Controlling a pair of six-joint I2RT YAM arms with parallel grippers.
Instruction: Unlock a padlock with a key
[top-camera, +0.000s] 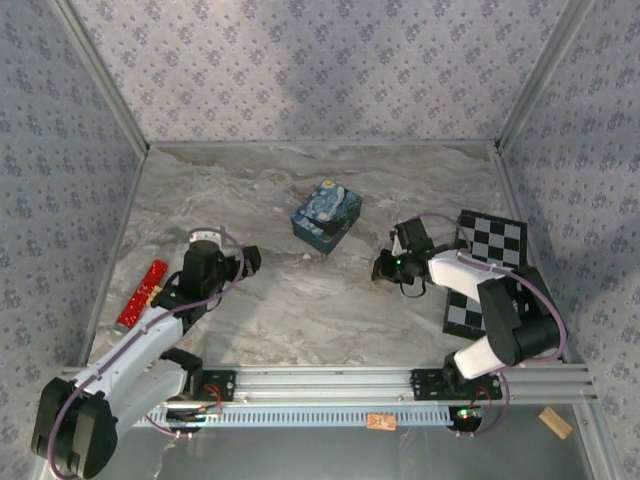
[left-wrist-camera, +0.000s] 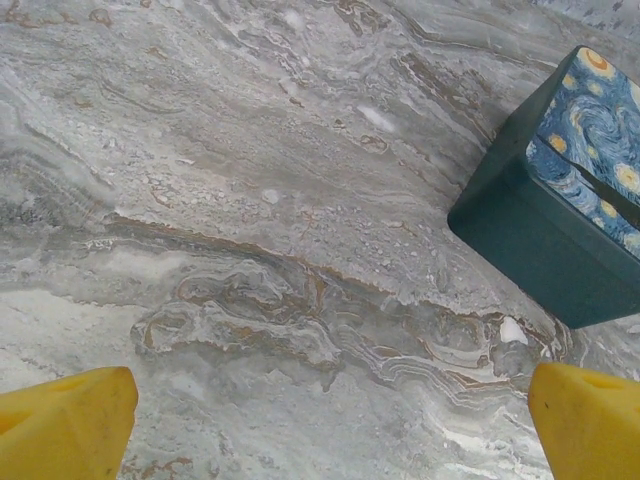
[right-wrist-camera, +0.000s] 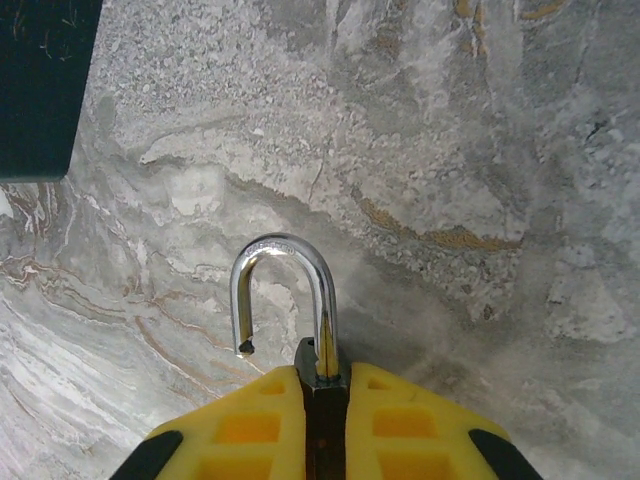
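We find the padlock (right-wrist-camera: 322, 400) in the right gripper (right-wrist-camera: 322, 375), whose yellow fingers are clenched on the narrow dark body from both sides. The body is presented edge-on to the right wrist camera. The long axis of the lock runs in line with the fingers, and the silvery shackle (right-wrist-camera: 283, 245) projects straight ahead, away from the wrist. One leg of the shackle enters the body between the fingers. The other leg ends free, beside the body and clear of it, so we judge the shackle released and swung out. Whether a key sits in the body we cannot tell, since the fingers cover that part. From above, the right gripper points toward the middle of the counter (top-camera: 300, 310), with the blue box (top-camera: 327, 216) near it on the far left. The left gripper (left-wrist-camera: 330, 420) hangs released, fingers spread wide over bare counter, on the other side of the blue box and well apart from the lock. The right arm is therefore the only one in reach. In our judgement any coming move turns on that forward-pointing axis: the lock can go down shackle-first, or be let go where it is held.
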